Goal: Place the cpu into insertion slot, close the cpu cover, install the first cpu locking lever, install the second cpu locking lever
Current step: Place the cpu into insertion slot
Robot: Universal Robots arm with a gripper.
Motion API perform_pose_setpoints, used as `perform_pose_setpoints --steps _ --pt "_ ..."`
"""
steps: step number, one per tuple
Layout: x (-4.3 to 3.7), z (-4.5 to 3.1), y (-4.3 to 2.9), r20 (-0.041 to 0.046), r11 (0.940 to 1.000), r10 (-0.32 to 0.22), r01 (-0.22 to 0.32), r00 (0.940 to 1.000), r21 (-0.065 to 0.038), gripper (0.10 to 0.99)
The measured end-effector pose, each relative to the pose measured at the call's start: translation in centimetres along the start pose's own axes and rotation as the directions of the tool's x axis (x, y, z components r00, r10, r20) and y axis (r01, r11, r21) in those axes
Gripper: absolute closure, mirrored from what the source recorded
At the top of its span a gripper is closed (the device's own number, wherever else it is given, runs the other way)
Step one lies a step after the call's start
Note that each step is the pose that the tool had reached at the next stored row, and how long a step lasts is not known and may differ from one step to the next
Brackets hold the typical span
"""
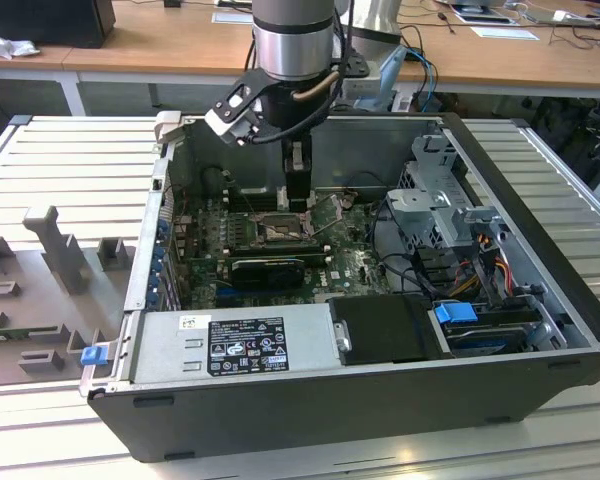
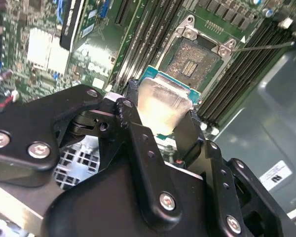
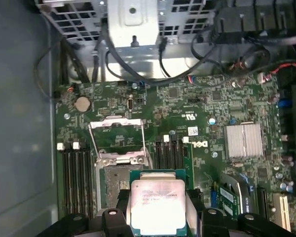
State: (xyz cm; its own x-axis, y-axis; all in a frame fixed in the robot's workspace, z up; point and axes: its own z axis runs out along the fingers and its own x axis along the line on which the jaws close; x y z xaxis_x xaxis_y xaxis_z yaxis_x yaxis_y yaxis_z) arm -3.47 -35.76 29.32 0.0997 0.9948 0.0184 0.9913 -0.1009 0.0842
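Ribbed grey tabletop (image 1: 40, 160) carries an open black computer case (image 1: 380, 400), with wooden desks across the top of the exterior view. The robot arm (image 1: 295, 40) comes down from the upper centre of that frame into the case. Its pincer (image 1: 298, 195) hangs just above the insertion slot (image 1: 278, 230), and what sits between its tips is too small to make out there.

In both wrist views the pincer (image 2: 163, 106) (image 3: 158, 222) is closed partway onto the cpu (image 2: 165, 103) (image 3: 158, 207). One black finger (image 2: 133, 128) presses each of two opposite edges, and the pale metal top faces the camera. In the first wrist view the frame edge cuts off part of the chip.

The cpu is not seated. It is held clear of the insertion slot (image 2: 190, 61) (image 3: 111, 190), whose brownish pin field lies bare. In the first wrist view the chip hides one corner of the socket. The cpu cover (image 3: 116, 122) stands swung open at the socket's far edge. Black memory slots (image 3: 76, 173) flank the socket, and a finned heatsink (image 3: 242, 140) lies well apart from it.
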Motion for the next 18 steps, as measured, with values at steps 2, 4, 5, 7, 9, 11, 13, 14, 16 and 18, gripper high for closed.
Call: perform_pose_setpoints --steps 2,4,5,7,9,11,13,14,16,18 --pt "0.12 0.61 -0.06 0.0001 1.0000 0.002 -0.002 1.0000 0.000 0.557" --pt "0.13 0.91 -0.09 -0.0027 0.9995 -0.033 0.033 0.9995 0.001 0.557" --pt "0.12 1.16 -0.12 -0.0057 0.9977 -0.067 0.067 0.9977 0.002 0.557" --pt "0.12 1.29 -0.13 -0.0073 0.9960 -0.089 0.089 0.9960 0.002 0.557" --pt "0.13 1.36 -0.13 -0.0076 0.9960 -0.089 0.089 0.9960 0.002 0.557" --pt "0.12 1.42 -0.13 -0.0076 0.9960 -0.089 0.089 0.9960 0.002 0.557" --pt "0.12 1.48 -0.14 -0.0076 0.9960 -0.089 0.089 0.9960 0.002 0.557" --pt "0.12 1.53 -0.15 -0.0081 0.9960 -0.089 0.089 0.9960 0.002 0.557" --pt "0.12 1.63 -0.15 -0.0089 0.9960 -0.089 0.089 0.9960 0.002 0.557" --pt "0.12 1.71 -0.16 -0.0097 0.9960 -0.089 0.089 0.9960 0.002 0.557"
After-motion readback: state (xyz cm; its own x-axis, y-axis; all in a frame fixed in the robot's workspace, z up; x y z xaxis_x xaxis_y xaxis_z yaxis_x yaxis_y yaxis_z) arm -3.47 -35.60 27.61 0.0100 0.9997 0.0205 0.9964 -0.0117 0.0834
